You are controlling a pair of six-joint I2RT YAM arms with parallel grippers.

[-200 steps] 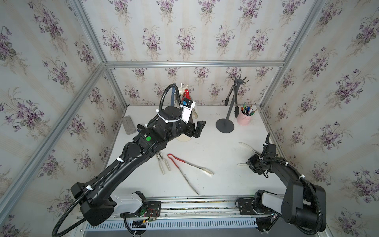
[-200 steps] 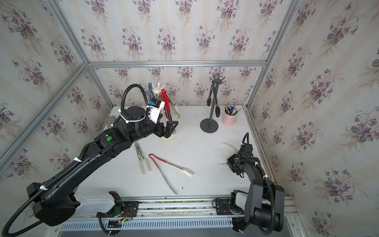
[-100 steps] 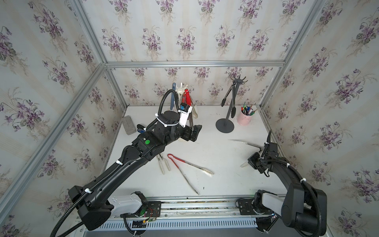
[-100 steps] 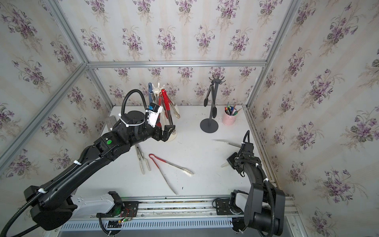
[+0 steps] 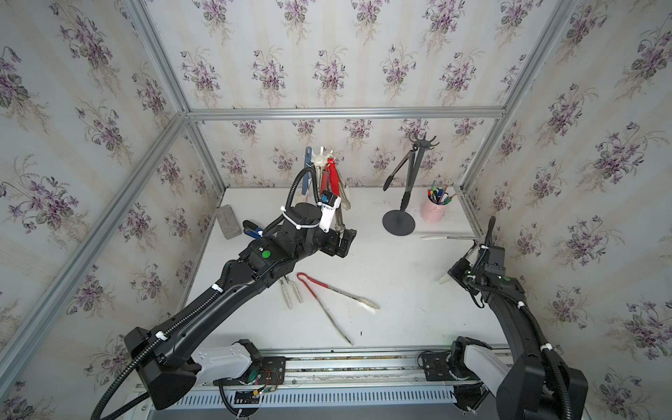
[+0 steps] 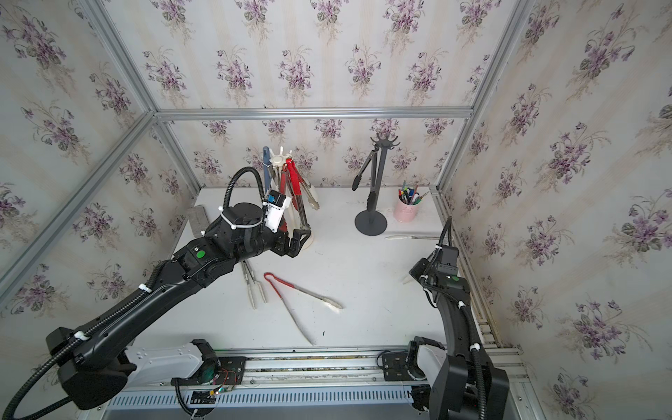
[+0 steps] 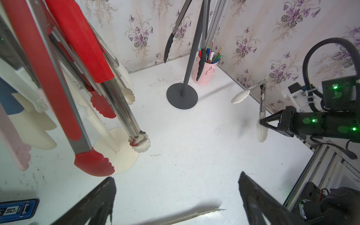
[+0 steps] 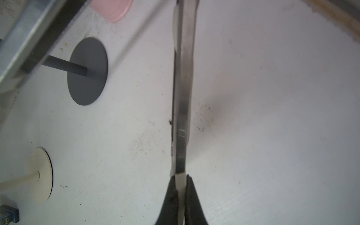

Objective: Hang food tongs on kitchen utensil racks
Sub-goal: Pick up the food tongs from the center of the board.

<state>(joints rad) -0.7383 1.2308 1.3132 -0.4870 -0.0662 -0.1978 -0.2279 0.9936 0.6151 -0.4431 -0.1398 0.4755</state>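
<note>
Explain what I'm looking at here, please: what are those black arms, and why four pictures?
Two black robot arms stand at the front of a white table. Two pictures look down from overhead, nearly the same view; two are taken from the arms' wrists. The left gripper is open and empty, near a cream rack hung with many tongs. The right gripper is shut on steel white-tipped tongs, held above the table. A grey rack holds black tongs, beside a pink cup of pens. On the table lie red-handled tongs and small white-tipped tongs.
</note>
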